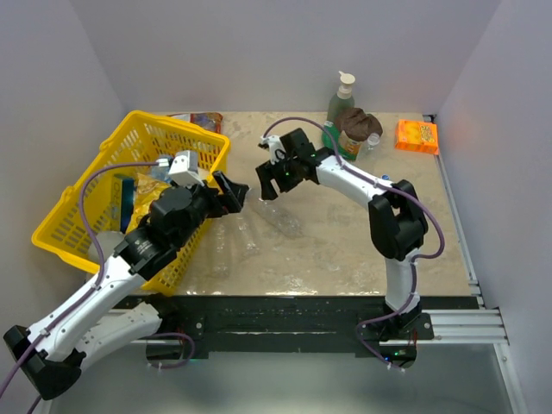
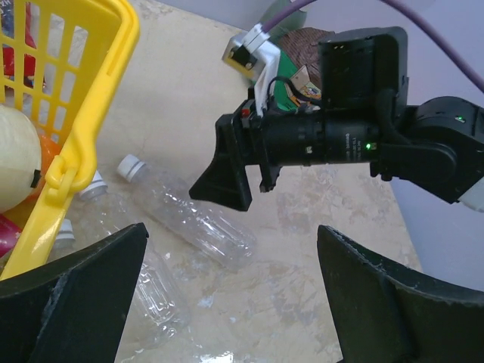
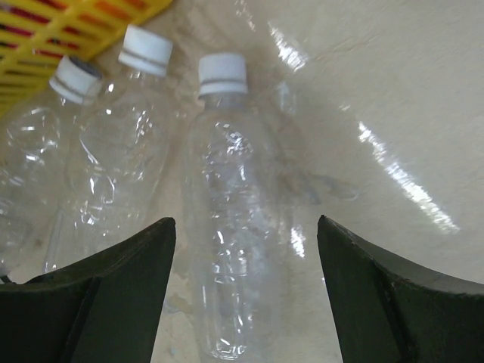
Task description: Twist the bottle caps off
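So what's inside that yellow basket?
The yellow basket holds a crinkly yellow packet and something blue; the left wrist view adds a pale round item. The left arm covers the rest.

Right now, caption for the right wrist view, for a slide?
Right gripper open, lined up on a capped bottle lying on the table; two more capped bottles beside it.

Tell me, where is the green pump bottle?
In the overhead view, the green pump bottle stands at the table's far edge, right of centre, just behind a brown object.
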You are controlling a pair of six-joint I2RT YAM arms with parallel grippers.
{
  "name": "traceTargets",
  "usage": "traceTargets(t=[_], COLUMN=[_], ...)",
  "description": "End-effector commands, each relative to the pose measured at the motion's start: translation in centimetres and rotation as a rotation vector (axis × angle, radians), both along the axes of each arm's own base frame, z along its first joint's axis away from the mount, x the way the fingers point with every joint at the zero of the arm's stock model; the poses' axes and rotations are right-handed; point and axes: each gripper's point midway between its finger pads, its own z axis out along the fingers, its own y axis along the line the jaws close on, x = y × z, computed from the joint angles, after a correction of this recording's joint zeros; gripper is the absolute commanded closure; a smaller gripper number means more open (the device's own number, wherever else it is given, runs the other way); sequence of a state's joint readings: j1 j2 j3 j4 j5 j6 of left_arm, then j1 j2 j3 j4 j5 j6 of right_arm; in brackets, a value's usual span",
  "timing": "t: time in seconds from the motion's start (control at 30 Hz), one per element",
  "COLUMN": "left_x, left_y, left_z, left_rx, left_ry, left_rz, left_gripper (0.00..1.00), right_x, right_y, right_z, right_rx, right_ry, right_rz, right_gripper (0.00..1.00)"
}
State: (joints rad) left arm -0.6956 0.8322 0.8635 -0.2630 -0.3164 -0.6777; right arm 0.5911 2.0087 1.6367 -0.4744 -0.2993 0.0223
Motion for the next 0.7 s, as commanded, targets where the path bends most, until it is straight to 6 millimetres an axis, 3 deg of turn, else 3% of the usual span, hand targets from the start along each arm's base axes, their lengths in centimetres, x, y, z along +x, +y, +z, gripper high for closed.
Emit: traceTargets(t=[0.0,0.07,0.3,0.5,0.67], left_x=[-0.6,-0.6,-0.4,-0.4,-0.2], left_y=[0.1,0.0,-0.7,-0.8,-0.9], left_z=[1.0,0.9,1.4,1.7,2.0], left_rx=[-0.013,-0.007,-0.009,-0.004,0.01], left_ry=[-0.009,-0.006,-0.012,-0.026,-0.035], left_rz=[-0.019,-0.028,-0.052,-0.063,-0.068], left_gripper=[0.0,0.0,0.0,0.0,0.0], right_x=[-0.9,-1.3,0.2,2.1,1.4], right_y=[2.5,3.1,3.6,3.6,4.6], right_z=[1.9,0.7,-2.4,-2.9,-4.9], right_rx=[0.074,0.062,-0.013,-0.046,-0.036], right_ry=[-0.05,-0.042,-0.099,-0.171,-0.105], right_rz=[0.069,0.078,0.037,0.021,0.08], right_gripper=[0.22,0.22,0.22,0.23,0.28])
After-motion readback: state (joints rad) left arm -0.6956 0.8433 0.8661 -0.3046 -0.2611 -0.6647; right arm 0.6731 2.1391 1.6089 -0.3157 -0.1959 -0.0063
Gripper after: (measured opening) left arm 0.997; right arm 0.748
